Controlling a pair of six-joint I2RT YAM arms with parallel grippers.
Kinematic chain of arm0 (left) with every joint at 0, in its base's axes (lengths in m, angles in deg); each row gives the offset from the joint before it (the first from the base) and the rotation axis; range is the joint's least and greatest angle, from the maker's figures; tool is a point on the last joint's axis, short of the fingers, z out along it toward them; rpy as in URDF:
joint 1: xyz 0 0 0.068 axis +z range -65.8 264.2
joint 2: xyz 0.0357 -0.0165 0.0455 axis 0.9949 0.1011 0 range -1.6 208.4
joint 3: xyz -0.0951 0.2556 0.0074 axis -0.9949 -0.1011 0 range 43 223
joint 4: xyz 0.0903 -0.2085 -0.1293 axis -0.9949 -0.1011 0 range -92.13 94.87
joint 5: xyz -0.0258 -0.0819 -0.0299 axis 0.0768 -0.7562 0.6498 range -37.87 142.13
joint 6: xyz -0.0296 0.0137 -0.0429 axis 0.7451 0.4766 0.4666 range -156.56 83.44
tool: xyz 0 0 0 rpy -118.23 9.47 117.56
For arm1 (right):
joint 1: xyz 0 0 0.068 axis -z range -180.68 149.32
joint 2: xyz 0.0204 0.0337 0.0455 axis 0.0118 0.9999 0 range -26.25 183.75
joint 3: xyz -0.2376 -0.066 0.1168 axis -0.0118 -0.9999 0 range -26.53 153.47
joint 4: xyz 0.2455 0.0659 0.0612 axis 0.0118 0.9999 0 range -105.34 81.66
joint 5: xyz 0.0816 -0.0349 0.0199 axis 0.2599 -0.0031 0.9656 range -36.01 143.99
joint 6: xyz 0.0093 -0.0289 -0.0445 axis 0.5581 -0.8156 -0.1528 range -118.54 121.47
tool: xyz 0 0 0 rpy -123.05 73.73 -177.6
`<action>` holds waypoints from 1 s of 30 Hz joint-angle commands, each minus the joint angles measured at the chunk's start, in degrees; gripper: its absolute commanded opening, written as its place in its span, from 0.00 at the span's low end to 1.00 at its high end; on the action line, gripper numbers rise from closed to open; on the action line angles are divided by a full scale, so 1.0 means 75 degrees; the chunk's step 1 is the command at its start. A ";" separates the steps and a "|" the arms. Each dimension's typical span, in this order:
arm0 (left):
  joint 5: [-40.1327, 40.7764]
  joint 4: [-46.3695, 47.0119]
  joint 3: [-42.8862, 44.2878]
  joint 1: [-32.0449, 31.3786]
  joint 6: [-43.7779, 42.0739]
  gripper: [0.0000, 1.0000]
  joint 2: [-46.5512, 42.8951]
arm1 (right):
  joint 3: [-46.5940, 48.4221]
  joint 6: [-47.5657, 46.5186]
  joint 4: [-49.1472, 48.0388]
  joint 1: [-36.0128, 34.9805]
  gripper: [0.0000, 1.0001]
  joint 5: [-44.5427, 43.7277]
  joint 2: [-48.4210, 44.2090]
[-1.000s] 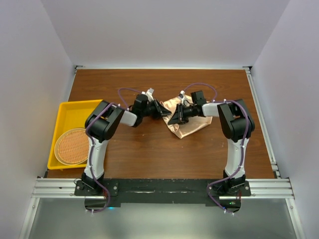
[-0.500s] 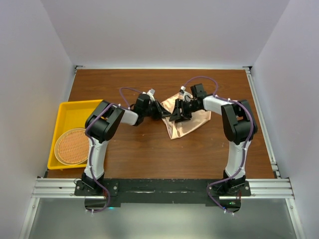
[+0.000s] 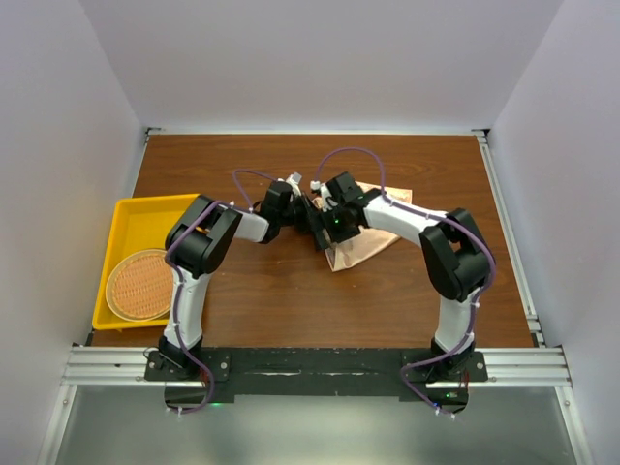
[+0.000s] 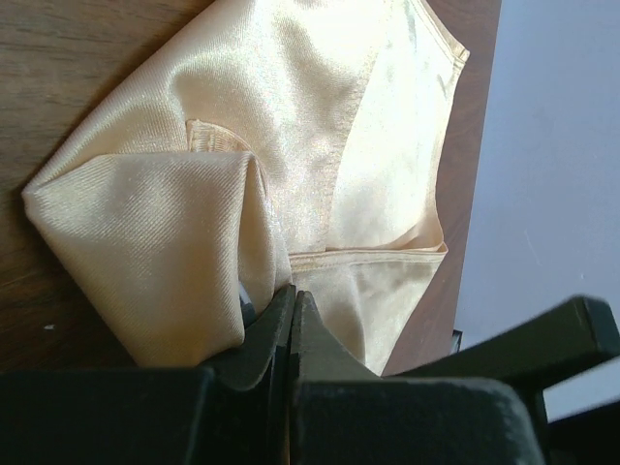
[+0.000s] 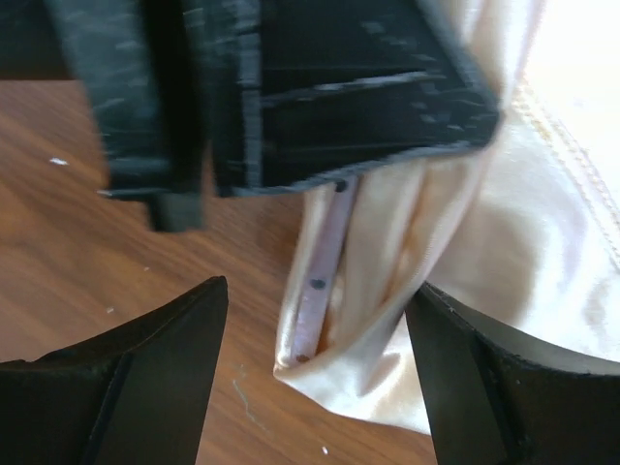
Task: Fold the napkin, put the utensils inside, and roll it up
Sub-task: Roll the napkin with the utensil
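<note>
My left gripper (image 4: 292, 295) is clenched on a fold of the napkin (image 4: 291, 116), which lies near the middle of the table (image 3: 291, 281). My right gripper (image 5: 318, 291) is released and straddles the cloth. From above, both grippers hide the napkin's left part. I can't identify the pale strip (image 5: 323, 252) inside the fold.

The right hand (image 5: 318, 334) is still over the napkin (image 3: 373, 242), just beside the left hand (image 4: 291, 300). Its fingers (image 5: 145, 378), nearly closed a second ago, have spread wide, with a gathered fold of the cloth between them.
</note>
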 commanded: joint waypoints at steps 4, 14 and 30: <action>0.0681 -0.1528 -0.0176 0.0107 -0.0491 0.00 0.0423 | 0.0309 -0.0306 -0.0313 -0.1060 0.98 -0.3277 0.0355; 0.0623 -0.1586 -0.0164 0.0143 -0.0480 0.00 0.0423 | -0.0018 0.0104 -0.0266 -0.1542 0.48 -0.4581 0.0697; -0.0081 -0.2065 -0.0281 0.1220 -0.0924 0.35 -0.2198 | -0.0510 0.0092 -0.1004 -0.0641 0.00 -0.0625 0.0545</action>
